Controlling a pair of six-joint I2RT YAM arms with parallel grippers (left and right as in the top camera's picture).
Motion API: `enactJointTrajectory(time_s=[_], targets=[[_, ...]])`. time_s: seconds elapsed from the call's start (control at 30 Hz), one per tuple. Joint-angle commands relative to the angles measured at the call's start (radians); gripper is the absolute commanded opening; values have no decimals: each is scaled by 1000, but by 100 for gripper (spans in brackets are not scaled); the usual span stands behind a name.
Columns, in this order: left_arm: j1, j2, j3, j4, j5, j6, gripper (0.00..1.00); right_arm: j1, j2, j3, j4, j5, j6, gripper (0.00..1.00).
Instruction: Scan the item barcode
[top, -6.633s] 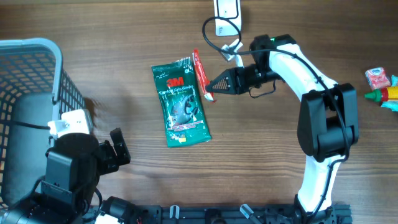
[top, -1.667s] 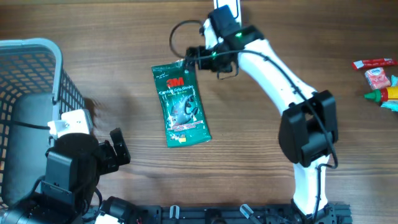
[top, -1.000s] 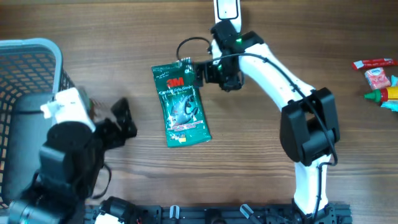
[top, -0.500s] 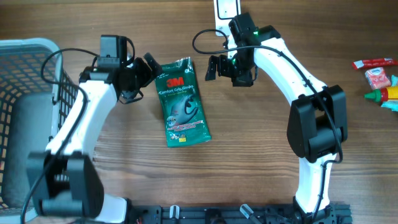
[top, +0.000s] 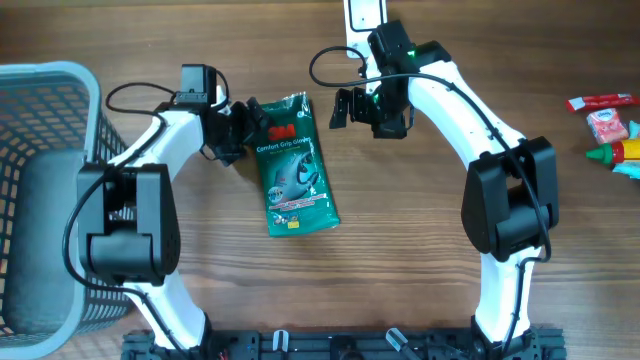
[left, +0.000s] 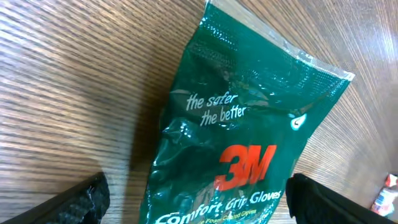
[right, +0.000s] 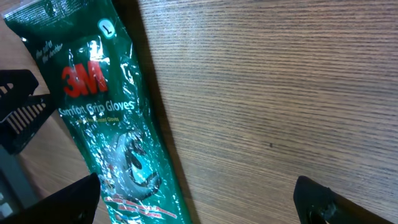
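On table (top: 420, 250): 3M glove pack (top: 292, 165) flat; L gripper (top: 248, 130) spread at its top, R gripper (top: 338, 108) spread.

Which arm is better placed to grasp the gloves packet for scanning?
Left. The left gripper, open, sits at an upper corner of the 3M Comfort Grip Gloves packet, which lies between its fingers in the wrist view. The right gripper, also open, hangs beside the packet over the wooden table.

The green crinkled plastic glove packet (top: 292, 165) is glossy, its film catching bright highlights. Under the packet, the brown wooden table (top: 420, 270) shows fine grain and a matt finish. Left of the packet, the grey-blue plastic mesh basket (top: 50, 70) looks smooth.
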Motion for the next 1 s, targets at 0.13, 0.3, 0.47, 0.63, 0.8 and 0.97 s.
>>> enactJointTrajectory(time_s=[0.13, 0.3, 0.47, 0.63, 0.8, 0.97], targets=[[-76, 81, -42, -10, 0, 61, 73, 5, -1, -2, -3, -16, 23, 100], [-99, 81, -74, -6, -10, 61, 4, 5, -1, -2, -21, -16, 23, 100], [-69, 21, -51, -14, -61, 91, 4, 5, -1, -2, -36, -17, -2, 100], [29, -187, -28, -15, -56, 83, 4, 5, -1, -2, -21, -43, -40, 100], [38, -269, -28, -14, 0, 31, 4, 5, -1, -2, 42, -291, -67, 100], [39, -273, -28, 60, -101, -100, 4, 5, -26, -2, 43, -312, -243, 100]])
